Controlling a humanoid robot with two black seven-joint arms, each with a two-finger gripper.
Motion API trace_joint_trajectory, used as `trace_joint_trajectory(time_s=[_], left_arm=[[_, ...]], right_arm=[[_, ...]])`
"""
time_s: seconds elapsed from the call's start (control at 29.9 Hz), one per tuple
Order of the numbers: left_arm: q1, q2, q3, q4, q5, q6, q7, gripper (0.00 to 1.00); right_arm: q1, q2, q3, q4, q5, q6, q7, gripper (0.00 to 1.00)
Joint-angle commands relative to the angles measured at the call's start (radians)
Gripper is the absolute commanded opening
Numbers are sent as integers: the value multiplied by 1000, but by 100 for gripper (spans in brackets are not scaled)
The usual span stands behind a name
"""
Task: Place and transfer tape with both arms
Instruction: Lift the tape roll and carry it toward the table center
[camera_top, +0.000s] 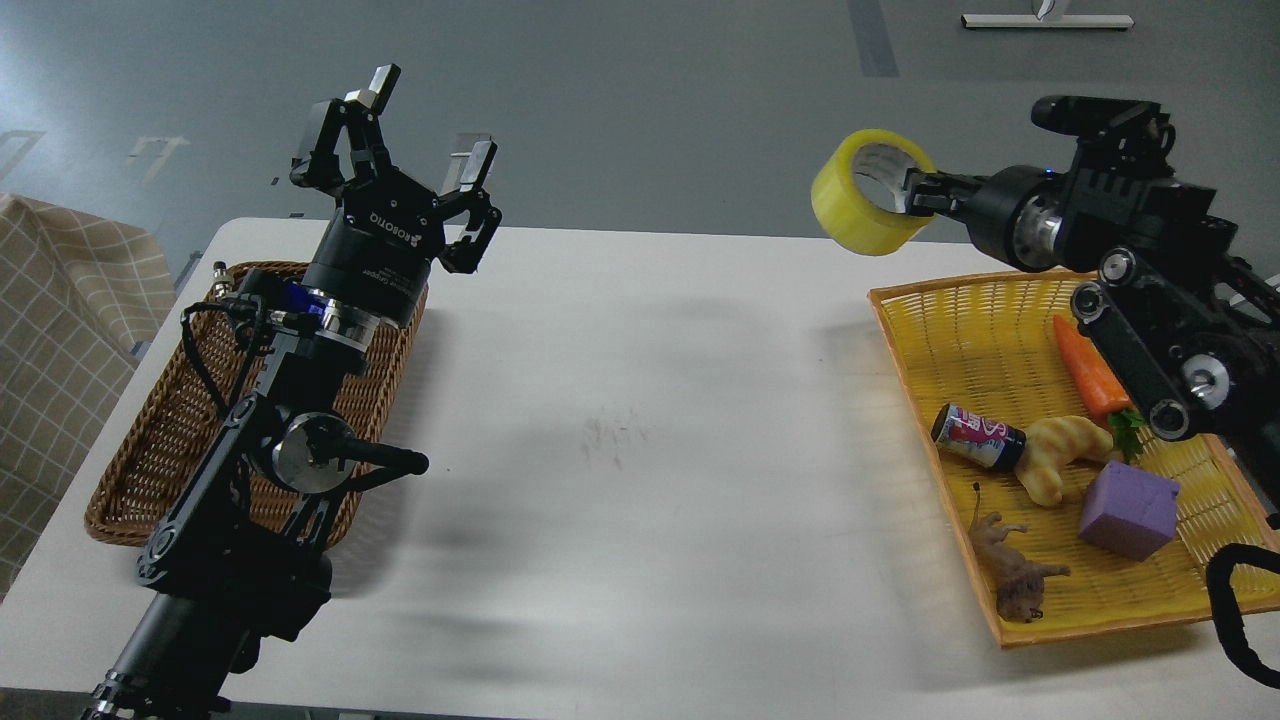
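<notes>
Tape (868, 205): yellow roll with pale core, held in the air at far right, above the far-left corner of the yellow basket (930, 330) and clear of the table (640, 450). Right gripper (915, 192) is clamped on the roll's wall, with one finger reaching inside the core ring and the other apparently on the outer face; the fingertips themselves are mostly hidden by the roll. Roll stands on edge, open core facing roughly toward the camera and slightly right.

Left gripper (425, 130): raised over the far end of the brown wicker basket (130, 480) at left, fingers spread wide, pointing up and away, nothing between them. Well apart from the tape; a broad stretch of bare white table lies between the two arms.

Status, as judged: pick-up by the right arm looks done. The hand-over is not yet done, since the two grippers are nowhere near each other. Placement also outstanding; the brown basket at left appears the likely destination, though that is my reading only.

Left in the yellow basket: carrot (1088, 370), small can (978, 437), bread-like piece (1060, 455), purple block (1130, 510), toy animal (1012, 570). None touched by either gripper.

Next needs: both arms converge toward table centre, left fingers close on a free part of the roll before the right releases.
</notes>
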Motion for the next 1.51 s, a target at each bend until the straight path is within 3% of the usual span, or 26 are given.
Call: trace_joint_trajectory(time_s=[0.0,0.23,0.5,0.94,1.47], left_arm=[[-1,1,-2,0,0,-1,0,98],[-1,4,-3,0,-1,1,0,98],[-1,7,-5,0,-1,1,-1,98],[8,5,-15,-2,-1,1,-1,98],[10,5,-15,-2,-3,1,-1,98]], right_arm=[[11,77,-51,25,0,1,-1,0],[-10,182,-212,42,-3,1,-4,0],[-76,209,-304,42,-3,1,-18,0],[-134,245,-327,76,-5,1,-51,0],[-150,243,-370,85,-8,1,-51,0]])
